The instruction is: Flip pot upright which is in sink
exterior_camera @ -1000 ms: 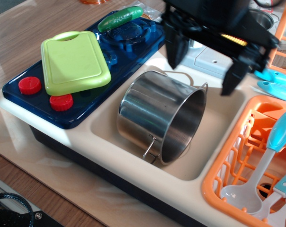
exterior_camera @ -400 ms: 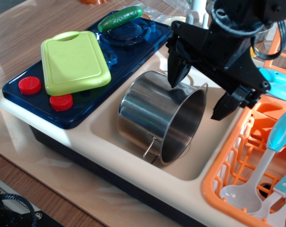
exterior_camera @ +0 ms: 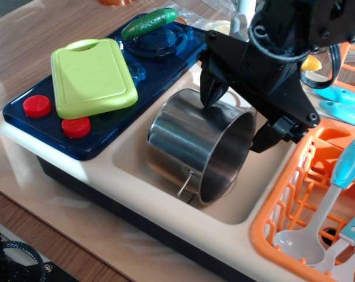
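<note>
A stainless-steel pot [exterior_camera: 198,147] is lying on its side in the middle of the frame, resting in the cream sink [exterior_camera: 136,161] with its open mouth facing the lower right and one wire loop handle [exterior_camera: 187,183] pointing toward the front wall of the basin. A black gripper [exterior_camera: 236,126] is hovering at the pot's upper rim with its jaws spread wide, one finger [exterior_camera: 210,94] standing at the rim's upper left edge and the other [exterior_camera: 271,132] sitting just outside the rim at right; whether either is touching the steel cannot be told. To the left, a green cutting board [exterior_camera: 92,76] is lying on the blue stovetop [exterior_camera: 107,126], with two red knobs [exterior_camera: 37,106] beside it and a green cucumber [exterior_camera: 149,22] at the top. At lower right, an orange dish rack [exterior_camera: 283,205] is holding a blue-handled white spoon [exterior_camera: 321,214].
</note>
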`<state>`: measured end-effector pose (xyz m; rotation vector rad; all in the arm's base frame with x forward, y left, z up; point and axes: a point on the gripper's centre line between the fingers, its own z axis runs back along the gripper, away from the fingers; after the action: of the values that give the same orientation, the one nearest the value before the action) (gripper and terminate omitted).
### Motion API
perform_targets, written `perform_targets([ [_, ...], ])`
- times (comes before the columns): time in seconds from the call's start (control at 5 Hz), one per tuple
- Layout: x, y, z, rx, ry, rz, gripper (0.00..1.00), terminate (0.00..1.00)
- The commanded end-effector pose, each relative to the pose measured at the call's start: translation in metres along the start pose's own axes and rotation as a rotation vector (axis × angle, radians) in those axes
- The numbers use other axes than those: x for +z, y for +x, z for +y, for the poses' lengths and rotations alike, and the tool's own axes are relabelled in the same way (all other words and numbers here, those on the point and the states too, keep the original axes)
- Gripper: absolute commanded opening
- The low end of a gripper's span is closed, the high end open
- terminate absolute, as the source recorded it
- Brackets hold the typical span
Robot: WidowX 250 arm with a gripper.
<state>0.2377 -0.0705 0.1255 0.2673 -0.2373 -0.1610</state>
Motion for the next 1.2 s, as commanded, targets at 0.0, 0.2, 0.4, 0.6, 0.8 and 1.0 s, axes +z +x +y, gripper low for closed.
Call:
perform_targets([
  [0.0, -0.016, -0.006, 0.01, -0.039, -0.003, 0.002, 1.0, 0.0],
  [0.2, -0.019, -0.008, 0.019, -0.055, 0.006, -0.002, 1.0, 0.0],
  [0.4, -0.018, -0.009, 0.025, -0.074, 0.004, 0.018, 1.0, 0.0],
  [0.6, -0.012, -0.008, 0.024, -0.071, 0.014, 0.031, 1.0, 0.0],
  [0.8, 0.004, -0.002, 0.023, -0.055, 0.024, 0.015, 0.0, 0.0],
  [1.0, 0.009, 0.001, 0.024, -0.038, -0.003, -0.051, 1.0, 0.0],
])
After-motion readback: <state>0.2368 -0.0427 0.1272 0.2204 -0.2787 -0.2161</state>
